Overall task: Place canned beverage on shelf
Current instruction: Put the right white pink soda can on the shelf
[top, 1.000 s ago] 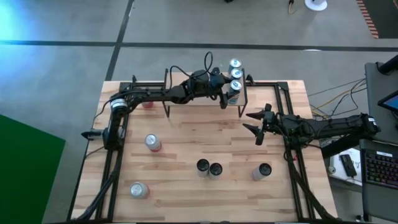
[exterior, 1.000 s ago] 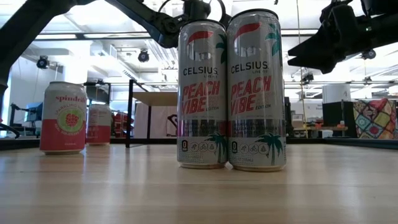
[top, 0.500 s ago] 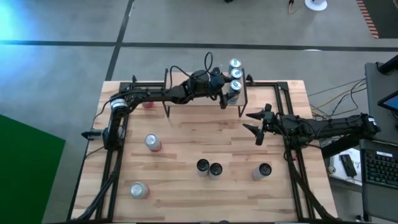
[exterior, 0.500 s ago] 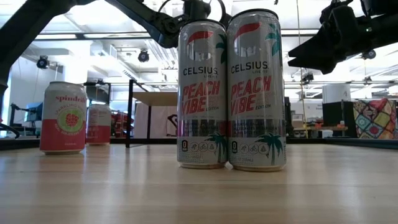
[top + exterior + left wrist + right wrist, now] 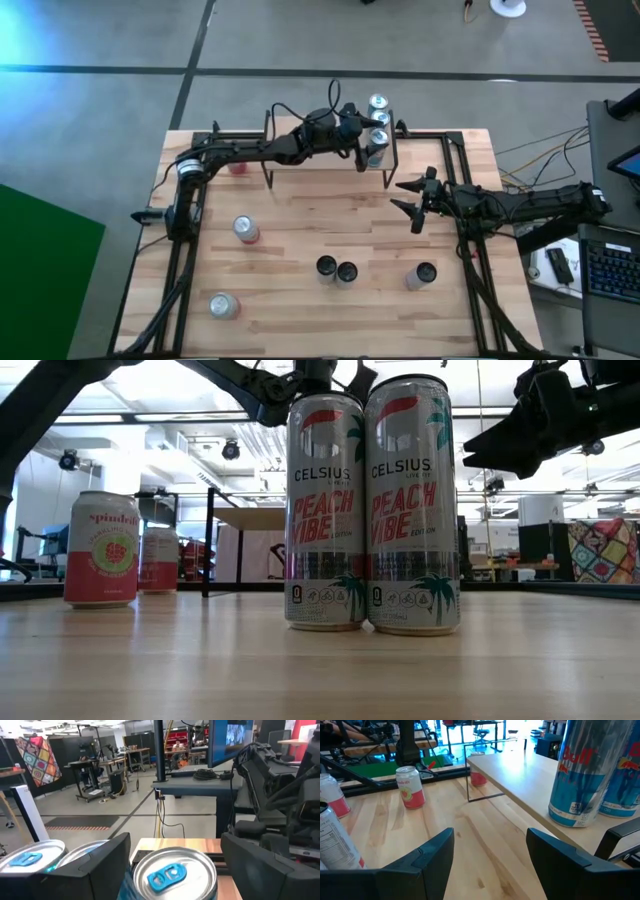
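The shelf (image 5: 305, 166), a low riser with a light wood top and black legs, stands at the table's far edge. Three blue cans stand in a row on its right end (image 5: 378, 102). My left gripper (image 5: 366, 132) is open above that end. Its fingers (image 5: 102, 867) stand on either side of the nearest can (image 5: 172, 875), with narrow gaps showing. That can stands upright on the shelf top. My right gripper (image 5: 410, 200) is open and empty above the table, right of the middle. It points left across the table.
Two tall Celsius cans (image 5: 325, 510) stand side by side near the table's front, and they show in the high view (image 5: 337, 269). Another dark-topped can (image 5: 424, 274) stands to their right. Pink cans stand at the left (image 5: 245, 229) (image 5: 224, 305), and one beside the shelf (image 5: 237, 165).
My left gripper has risen a little and drawn slightly toward the table's far edge over the shelf's right end. The cans on the shelf have stayed in place.
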`<state>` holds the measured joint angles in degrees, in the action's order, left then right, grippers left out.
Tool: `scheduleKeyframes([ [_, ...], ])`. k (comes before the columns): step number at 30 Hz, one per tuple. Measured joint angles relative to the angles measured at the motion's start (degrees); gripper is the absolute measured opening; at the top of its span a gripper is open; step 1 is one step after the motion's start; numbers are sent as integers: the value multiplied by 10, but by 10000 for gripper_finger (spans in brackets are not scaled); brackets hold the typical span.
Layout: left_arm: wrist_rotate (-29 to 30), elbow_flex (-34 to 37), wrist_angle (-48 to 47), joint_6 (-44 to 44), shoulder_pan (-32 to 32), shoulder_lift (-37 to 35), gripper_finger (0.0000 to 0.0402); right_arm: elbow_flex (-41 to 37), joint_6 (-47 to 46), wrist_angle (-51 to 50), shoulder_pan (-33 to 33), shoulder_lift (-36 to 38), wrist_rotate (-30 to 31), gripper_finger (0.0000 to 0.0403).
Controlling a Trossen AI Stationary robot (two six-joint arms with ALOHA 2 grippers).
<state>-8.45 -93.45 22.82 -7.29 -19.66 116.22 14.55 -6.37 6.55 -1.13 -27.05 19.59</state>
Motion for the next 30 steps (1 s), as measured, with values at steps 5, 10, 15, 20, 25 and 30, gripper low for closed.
scheduleKeyframes([
  [5, 0, -37, -70, -2, -4, -13, 297, 0, 0, -1, 0, 0, 0, 237],
  [10, 0, -64, -175, -16, -15, -72, 297, 0, 1, -1, 0, 0, 0, 237],
  [15, 0, -39, -254, -30, -8, -130, 298, 0, 18, -1, 0, 0, -28, 237],
  [20, 19, 96, -228, -14, 16, -188, 298, 0, 31, 30, 0, -1, -128, 237],
  [25, 68, 295, -89, 29, 54, -276, 298, 3, 28, 61, 0, -1, -155, 237],
  [30, 181, 449, -7, 38, 118, -373, 298, 3, 51, 62, 0, -4, -207, 237],
])
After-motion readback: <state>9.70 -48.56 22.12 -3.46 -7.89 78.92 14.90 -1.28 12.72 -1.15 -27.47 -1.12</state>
